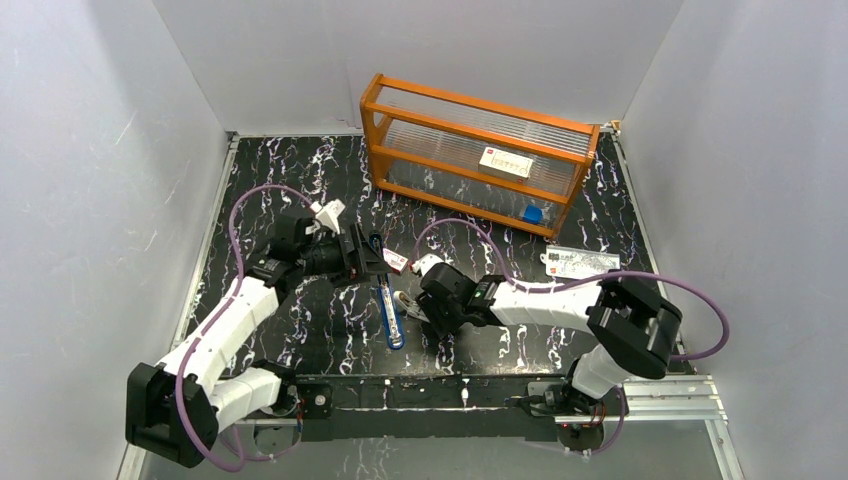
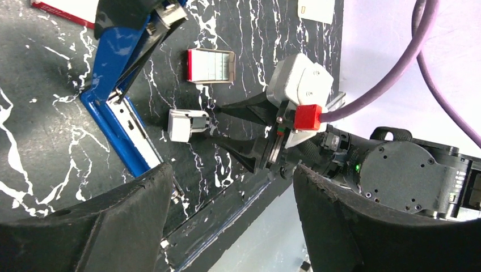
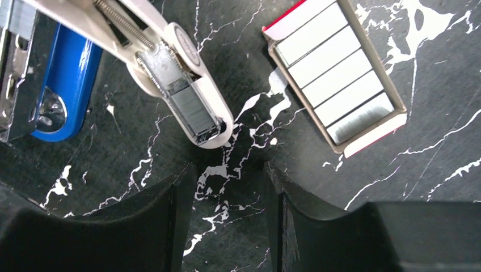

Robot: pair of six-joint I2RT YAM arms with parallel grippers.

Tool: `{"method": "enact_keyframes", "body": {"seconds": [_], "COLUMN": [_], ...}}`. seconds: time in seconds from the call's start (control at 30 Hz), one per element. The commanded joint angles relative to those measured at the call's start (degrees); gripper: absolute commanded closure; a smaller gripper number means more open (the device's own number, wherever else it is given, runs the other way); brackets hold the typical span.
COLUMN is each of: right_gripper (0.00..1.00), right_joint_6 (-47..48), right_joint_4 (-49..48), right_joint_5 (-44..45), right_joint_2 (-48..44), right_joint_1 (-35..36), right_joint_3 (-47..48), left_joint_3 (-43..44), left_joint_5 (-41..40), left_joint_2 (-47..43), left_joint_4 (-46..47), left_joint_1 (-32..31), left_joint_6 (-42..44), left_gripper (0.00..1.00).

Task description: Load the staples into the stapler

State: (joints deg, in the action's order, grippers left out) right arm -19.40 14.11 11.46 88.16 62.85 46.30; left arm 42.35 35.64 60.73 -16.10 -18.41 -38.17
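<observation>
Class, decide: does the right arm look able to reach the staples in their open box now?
Probably yes: the right hand is open and empty, and the staples lie uncovered just ahead of it, with only bare table between.

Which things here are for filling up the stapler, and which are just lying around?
For the job:
slim blue desk stapler, lying open
silvery-grey staple strips
small red-and-white cardboard box holding the strips

Just lying about:
orange-framed clear plastic rack
white labelled box in the rack
small blue cube in the rack
white printed card
</observation>
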Motion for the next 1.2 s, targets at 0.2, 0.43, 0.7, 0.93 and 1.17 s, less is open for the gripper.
{"method": "enact_keyframes", "body": {"seconds": [0.2, 0.43, 0.7, 0.93, 1.17], "right_gripper": [0.46, 0.52, 0.60, 0.68, 0.69], "right_joint_6": [-8.80, -23.73, -32.36, -35.63, -37.31], "right_joint_4": [-4.13, -6.75, -14.47, -16.26, -15.27], "right_joint_5": [-7.85, -16.72, -23.58, -23.69, -21.12], "right_joint_2": [-6.96, -13.04, -9.87, -2.93, -1.82], "right_joint_1": [-4.56, -13.28, -14.77, -14.81, -15.03], "right_joint_3": [-2.83, -10.19, -12.58, -10.53, -9.75], "left_joint_3": [-2.06, -0.38, 0.62, 1.87, 2.16], "left_joint_5": [-6.91, -13.15, -19.11, -16.93, -16.00], "left_joint_2": [4.72, 8.95, 12.50, 15.33, 16.64], "left_joint_4": [4.37, 4.66, 3.52, 4.60, 4.82], "left_joint_1": [-7.73, -13.01, -15.94, -16.29, -16.55], "left_joint_6": [-4.17, -2.82, -0.44, 1.09, 2.01], "left_gripper": [0.31, 0.39, 0.39, 0.51, 0.55]}}
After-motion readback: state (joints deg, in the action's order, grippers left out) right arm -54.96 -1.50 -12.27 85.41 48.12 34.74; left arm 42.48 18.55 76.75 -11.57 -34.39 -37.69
